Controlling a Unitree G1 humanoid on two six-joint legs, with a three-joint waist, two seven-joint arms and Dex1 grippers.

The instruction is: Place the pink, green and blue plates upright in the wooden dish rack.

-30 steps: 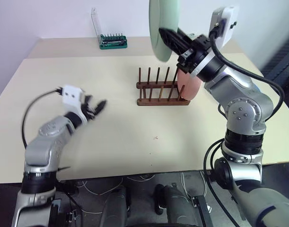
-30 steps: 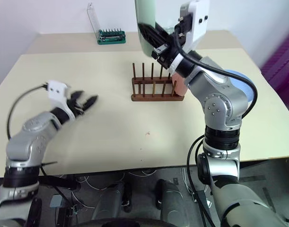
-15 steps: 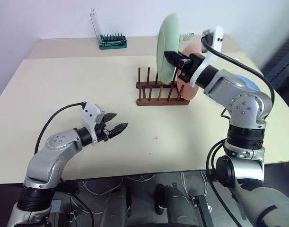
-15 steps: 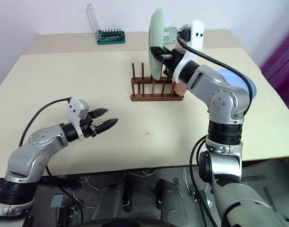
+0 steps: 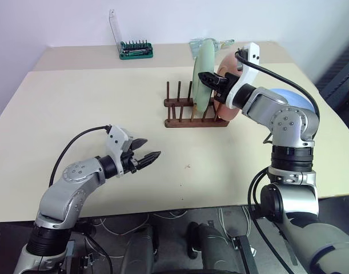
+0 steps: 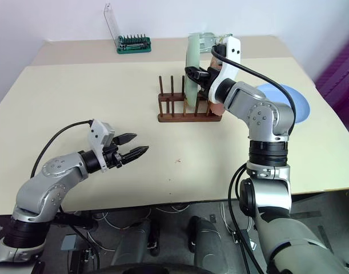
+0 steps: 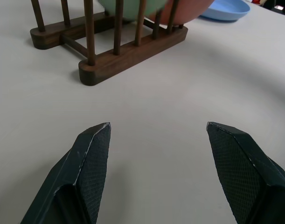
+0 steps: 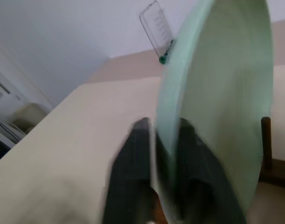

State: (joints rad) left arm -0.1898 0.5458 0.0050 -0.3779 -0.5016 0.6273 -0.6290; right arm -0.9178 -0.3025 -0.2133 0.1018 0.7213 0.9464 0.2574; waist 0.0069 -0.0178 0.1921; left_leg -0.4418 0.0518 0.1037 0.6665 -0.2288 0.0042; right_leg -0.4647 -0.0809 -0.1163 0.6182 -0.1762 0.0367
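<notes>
The green plate (image 5: 204, 74) stands upright between pegs of the wooden dish rack (image 5: 185, 120), near its right end. My right gripper (image 5: 205, 76) straddles the plate's upper rim from the right; its blurred fingers (image 8: 137, 158) sit slightly apart from the rim, open. Just behind, the pink plate (image 5: 230, 108) leans upright at the rack's right end. Flat on the table lies the blue plate (image 6: 284, 100), right of the rack and partly hidden by my right arm. Well left of the rack and low over the table, my left gripper (image 5: 153, 158) hovers open and empty.
A green bit holder with a clear lid (image 5: 136, 51) stands at the back of the table. A crumpled clear wrapper (image 5: 211, 41) lies behind the rack. The rack's left slots (image 7: 88, 32) hold nothing.
My right arm lowered the green plate from high above into the rack, and its fingers have loosened on the rim. Early in the second, my left gripper swung in toward the table's middle, then stayed.
</notes>
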